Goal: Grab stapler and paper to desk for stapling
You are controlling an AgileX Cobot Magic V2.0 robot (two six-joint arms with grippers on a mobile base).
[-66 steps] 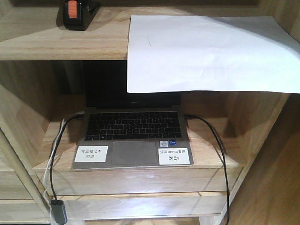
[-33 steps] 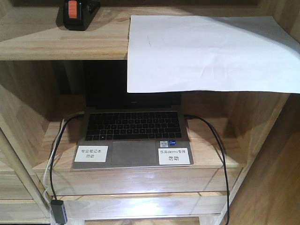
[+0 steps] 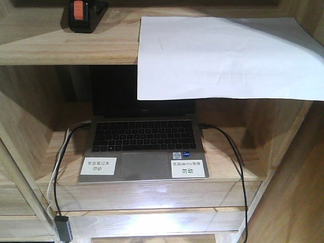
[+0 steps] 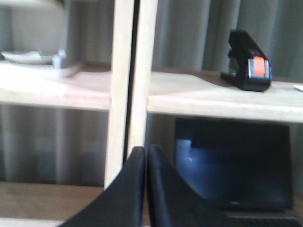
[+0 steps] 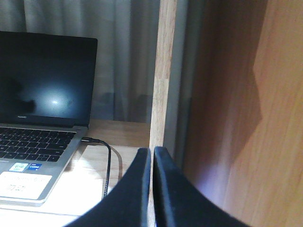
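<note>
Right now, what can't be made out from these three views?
- stapler: top cut off by the front view's upper edge.
- laptop screen: front view, partly hidden behind the overhanging paper.
- desk: in no view.
- pale object on the far-left shelf: left wrist view, too blurred to identify.

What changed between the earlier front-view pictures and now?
Nothing visibly changed. The stapler sits on the upper shelf. The paper lies to its right and hangs over the shelf's front edge, and the laptop is open below. Nothing has been taken hold of: the left gripper and right gripper show jaws shut and empty.
</note>
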